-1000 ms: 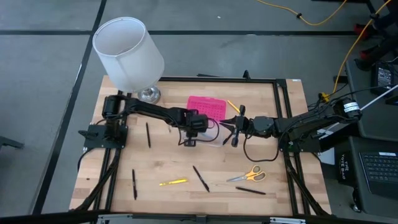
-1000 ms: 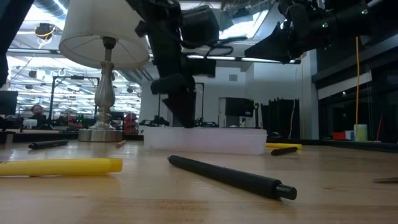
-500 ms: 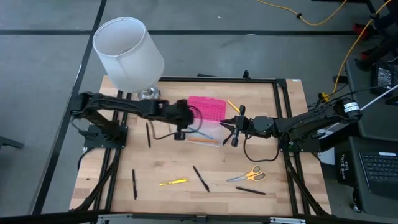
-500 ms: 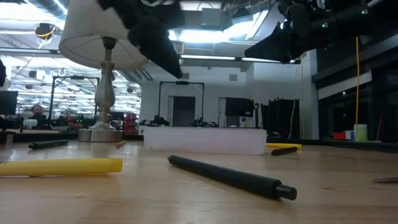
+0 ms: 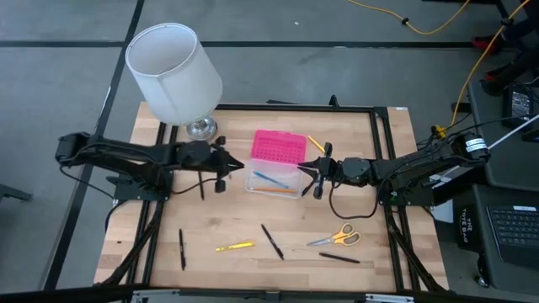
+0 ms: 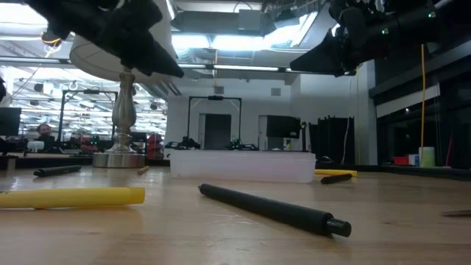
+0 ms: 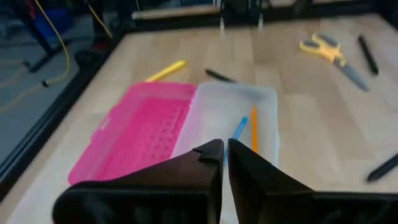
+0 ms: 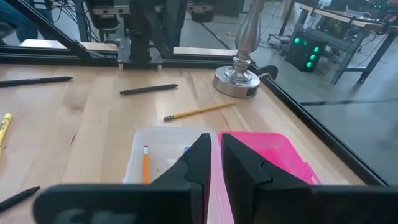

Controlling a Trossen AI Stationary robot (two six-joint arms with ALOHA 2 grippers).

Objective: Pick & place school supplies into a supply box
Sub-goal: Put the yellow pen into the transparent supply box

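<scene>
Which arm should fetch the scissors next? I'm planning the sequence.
Right, probably. The scissors lie on the right gripper side; the left gripper is farther off.

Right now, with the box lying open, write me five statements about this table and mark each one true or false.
1. The clear base of the supply box holds a blue pen and an orange pencil. True.
2. The scissors lie inside the box. False: they lie on the table.
3. The pink lid is folded open beside the base. True.
4. The left end effector grips a pen. False: its fingers are shut on nothing.
5. The right end effector hovers over the lamp. False: it is beside the box.
</scene>
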